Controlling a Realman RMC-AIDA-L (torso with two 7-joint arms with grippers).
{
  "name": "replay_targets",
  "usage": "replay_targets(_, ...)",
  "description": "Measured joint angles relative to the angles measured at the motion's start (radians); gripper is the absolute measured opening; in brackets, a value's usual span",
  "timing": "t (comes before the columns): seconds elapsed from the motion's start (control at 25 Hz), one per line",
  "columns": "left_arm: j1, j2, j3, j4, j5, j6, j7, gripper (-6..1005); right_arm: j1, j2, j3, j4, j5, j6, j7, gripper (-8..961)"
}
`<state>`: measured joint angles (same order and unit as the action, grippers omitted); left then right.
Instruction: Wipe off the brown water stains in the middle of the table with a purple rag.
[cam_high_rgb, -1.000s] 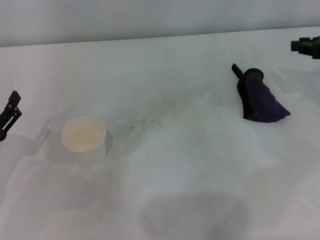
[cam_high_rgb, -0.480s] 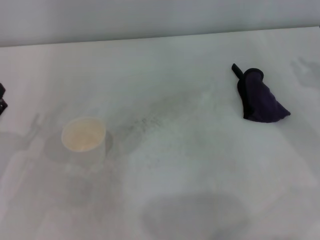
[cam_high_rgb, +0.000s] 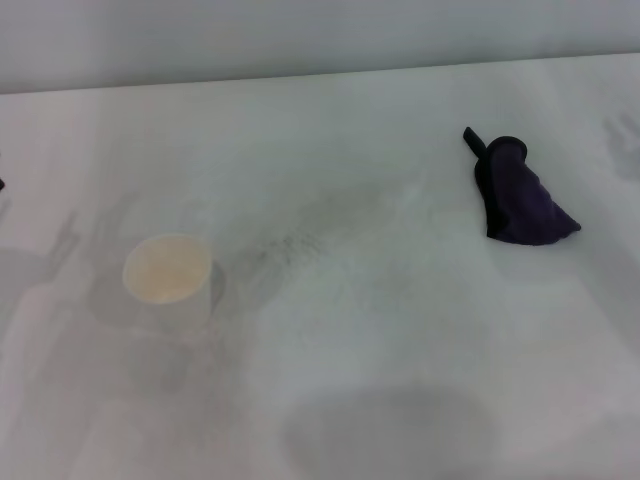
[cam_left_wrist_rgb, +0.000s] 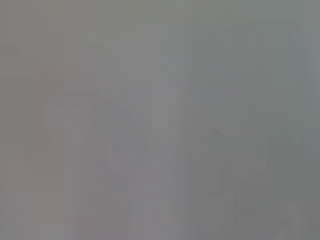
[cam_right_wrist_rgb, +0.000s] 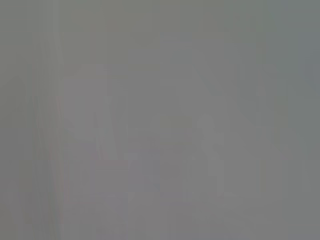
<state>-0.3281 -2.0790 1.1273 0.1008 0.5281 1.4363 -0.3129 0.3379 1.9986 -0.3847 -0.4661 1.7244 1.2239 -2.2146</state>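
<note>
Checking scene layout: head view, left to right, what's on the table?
Cup → faint grey smudge → purple rag. No brown stain visible on the table; neither hand shows.

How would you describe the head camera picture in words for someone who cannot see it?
A crumpled purple rag lies on the right of a white table, and a white paper cup stands on the left. Between them is a faint grey speckled smudge; no robot gripper shows.

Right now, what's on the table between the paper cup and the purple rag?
In the head view, only a faint grey speckled smudge marks the table between the cup and the purple rag.
</note>
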Motion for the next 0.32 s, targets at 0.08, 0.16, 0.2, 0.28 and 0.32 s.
replay_targets(0.08, 0.000, -0.001, 0.000, 0.000, -0.010, 0.000, 0.000, 873, -0.001, 0.000, 0.002, 0.045, 0.053, 0.007, -0.084, 258)
replay_targets(0.16, -0.001, -0.001, 0.000, 0.001, -0.021, -0.001, 0.000, 872, -0.002, 0.001, 0.010, 0.085, 0.099, 0.019, -0.144, 258)
replay_targets(0.2, -0.002, -0.002, 0.000, 0.001, -0.024, -0.001, 0.000, 872, -0.003, 0.001, 0.018, 0.104, 0.129, 0.026, -0.173, 258)
replay_targets(0.28, -0.003, -0.002, 0.000, 0.001, -0.029, -0.001, 0.000, 872, -0.006, 0.002, 0.035, 0.135, 0.174, 0.036, -0.210, 258)
replay_targets(0.32, -0.005, -0.002, 0.000, 0.001, -0.036, -0.001, 0.000, 872, -0.007, 0.002, 0.047, 0.147, 0.189, 0.037, -0.225, 258)
